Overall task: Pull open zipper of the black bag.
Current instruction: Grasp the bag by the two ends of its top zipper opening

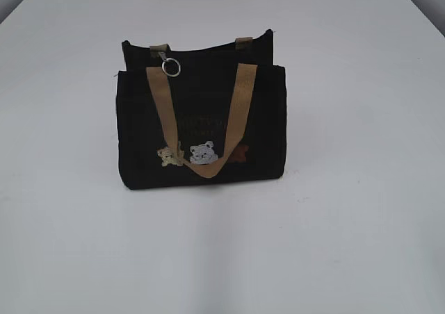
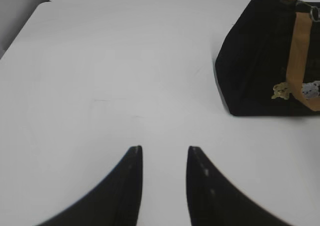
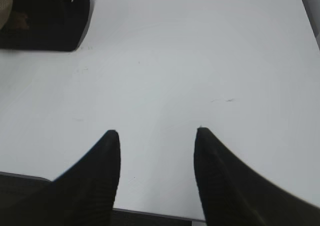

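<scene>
At table centre, exterior view alone shows whole black bag (image 1: 201,126) upright, zipper (image 1: 171,67) ring at 11 o'clock. Left gripper (image 2: 164,151) parted, empty, bag at 2 o'clock; right gripper (image 3: 157,133) wider, empty, bag corner at 11 o'clock.

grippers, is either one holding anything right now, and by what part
Nothing is held. The left tool and right tool both stand open over the bare table, apart from the black bag; its zipper ring is untouched.
</scene>
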Controlling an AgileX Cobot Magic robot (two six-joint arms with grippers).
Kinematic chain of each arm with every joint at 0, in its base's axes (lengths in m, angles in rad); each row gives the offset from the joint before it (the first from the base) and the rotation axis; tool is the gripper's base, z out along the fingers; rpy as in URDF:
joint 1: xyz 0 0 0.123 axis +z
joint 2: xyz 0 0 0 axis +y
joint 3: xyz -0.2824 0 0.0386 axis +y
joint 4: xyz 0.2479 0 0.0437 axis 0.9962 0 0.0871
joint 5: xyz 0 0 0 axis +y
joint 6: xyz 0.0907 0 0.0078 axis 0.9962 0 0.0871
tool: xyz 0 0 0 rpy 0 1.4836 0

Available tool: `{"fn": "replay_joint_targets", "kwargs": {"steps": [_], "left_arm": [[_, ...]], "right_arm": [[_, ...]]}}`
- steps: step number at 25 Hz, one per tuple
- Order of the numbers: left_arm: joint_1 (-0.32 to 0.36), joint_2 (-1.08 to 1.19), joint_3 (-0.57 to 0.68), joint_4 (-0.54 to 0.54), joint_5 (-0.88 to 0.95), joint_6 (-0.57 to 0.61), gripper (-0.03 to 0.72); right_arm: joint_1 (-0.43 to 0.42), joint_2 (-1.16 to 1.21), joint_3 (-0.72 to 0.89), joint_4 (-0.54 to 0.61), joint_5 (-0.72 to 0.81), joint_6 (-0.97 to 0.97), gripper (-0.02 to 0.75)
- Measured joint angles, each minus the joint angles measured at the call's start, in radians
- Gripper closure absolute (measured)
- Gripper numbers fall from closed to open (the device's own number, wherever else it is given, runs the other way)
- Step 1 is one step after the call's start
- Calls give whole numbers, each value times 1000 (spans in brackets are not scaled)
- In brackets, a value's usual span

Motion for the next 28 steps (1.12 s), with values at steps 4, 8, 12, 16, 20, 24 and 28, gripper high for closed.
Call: {"fn": "replay_joint_targets", "kwargs": {"steps": [4,8,12,16,20,24,28], "left_arm": [[0,42,-7,-107,-31,55,459],[0,271,-12,-355,-247,395,431],[0,624,-12,-654,-538,855,327],[0,1020,-14,-1086,-579,1344,267],[0,1275,-15,-1413,-538,1712,258],[-3,1413,-15,-1622,-460,2031,258],[-36,1474,-15,-1656,-448,2308,258]], "right_arm": [[0,0,0,0,0,0,358],[0,0,0,0,0,0,358],[0,0,0,0,0,0,358],[0,0,0,0,0,0,358],[0,0,0,0,0,0,358],[0,0,0,1,0,0,358],[0,0,0,38,0,7,358]]}}
